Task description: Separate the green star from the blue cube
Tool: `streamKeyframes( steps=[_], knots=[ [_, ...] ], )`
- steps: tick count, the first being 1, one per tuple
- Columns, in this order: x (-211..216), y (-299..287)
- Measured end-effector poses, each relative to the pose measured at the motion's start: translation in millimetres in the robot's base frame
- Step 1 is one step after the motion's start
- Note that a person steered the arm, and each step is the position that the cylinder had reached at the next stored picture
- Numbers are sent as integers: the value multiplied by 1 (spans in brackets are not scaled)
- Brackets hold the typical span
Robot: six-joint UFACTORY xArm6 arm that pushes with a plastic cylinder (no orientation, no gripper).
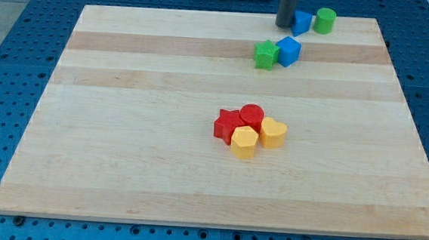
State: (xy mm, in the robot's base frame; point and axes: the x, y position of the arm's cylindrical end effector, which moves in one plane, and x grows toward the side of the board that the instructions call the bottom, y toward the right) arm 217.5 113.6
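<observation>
my tip point(284, 26) stands near the view's top edge of the wooden board point(121, 151), and it seems to touch the left side of a small blue block point(302, 22). the shape of this block is not clear to me. just to the right of it stands a green cylinder point(325, 20). the rod has no jaws, so there is nothing to open or to close; it can only push.

the 2 things of the task lie a little lower in the view. the green star point(265, 54) is on the left and the blue cube point(288, 50) is on the right, and their sides touch each other. my tip is above this pair, near but apart from it.

to do the step well, i think the tip should come into the seam from the view's top, or come to the right side of the star, and then push the star toward the view's left, where the board is free. a push toward the right is worse, because the cube could slide to the 2 blocks at the top. the push should go through the middle of the star, otherwise it may turn and slip off the tip.

the red star point(227, 125), the red cylinder point(252, 116) and the 2 yellow blocks point(259, 137) lie together near the middle of the board, well apart from the work.
</observation>
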Motion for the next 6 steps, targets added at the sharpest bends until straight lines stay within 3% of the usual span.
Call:
streamKeyframes(
  steps=[1, 3, 6],
  knots=[
    [-4, 9],
    [8, -41],
    [88, -46]
  ],
)
